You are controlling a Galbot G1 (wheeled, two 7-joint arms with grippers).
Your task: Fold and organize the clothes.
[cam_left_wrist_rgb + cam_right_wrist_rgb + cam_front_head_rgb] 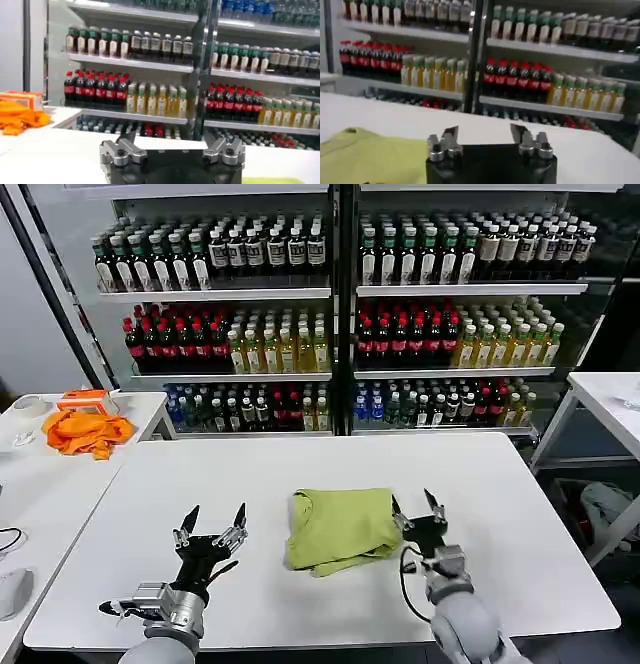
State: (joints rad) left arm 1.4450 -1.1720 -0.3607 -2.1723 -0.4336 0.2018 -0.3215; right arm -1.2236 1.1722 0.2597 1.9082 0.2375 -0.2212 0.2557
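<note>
The lime yellow-green T-shirt (pixel 338 528) lies folded into a compact bundle in the middle of the white table (pixel 300 464); no print shows. A corner of it appears in the right wrist view (pixel 370 157) and a thin strip in the left wrist view (pixel 272 180). My left gripper (pixel 214 522) hovers open to the left of the shirt, apart from it, nothing between its fingers. My right gripper (pixel 415 506) stands open just off the shirt's right edge, fingers pointing up and away, holding nothing.
An orange cloth (pixel 88 431) lies beside an orange box (pixel 84 398) on a second table at the far left. Shelves of bottled drinks (pixel 340 304) fill the back. Another white table (pixel 610 399) stands at the right.
</note>
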